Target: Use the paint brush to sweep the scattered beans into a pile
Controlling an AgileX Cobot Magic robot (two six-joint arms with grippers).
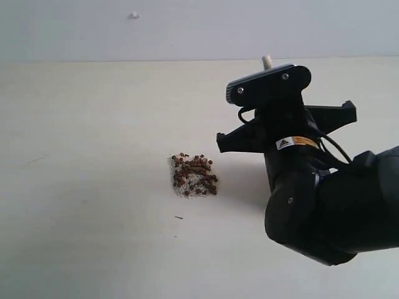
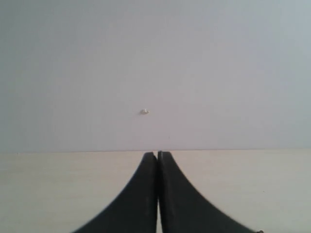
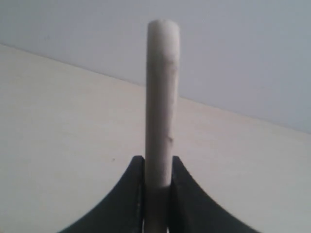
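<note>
The beans (image 1: 194, 175) lie in one dense reddish-brown pile with whitish grains, a little left of the middle of the table. My right gripper (image 3: 158, 162) is shut on the paint brush's pale wooden handle (image 3: 163, 97), which stands edge-on between the fingers. In the exterior view only the handle's tip (image 1: 266, 61) pokes out above the right arm's black wrist (image 1: 277, 118), to the right of the pile and apart from it. Ferrule and bristles are hidden. My left gripper (image 2: 157, 155) is shut on nothing and is out of the exterior view.
The pale table (image 1: 93, 156) meets a grey wall (image 1: 187, 31) at the back. A small white speck (image 1: 134, 15) sits on that wall. A thin dark fleck (image 1: 179, 217) lies in front of the pile. The right arm's bulky body (image 1: 336, 205) fills the lower right.
</note>
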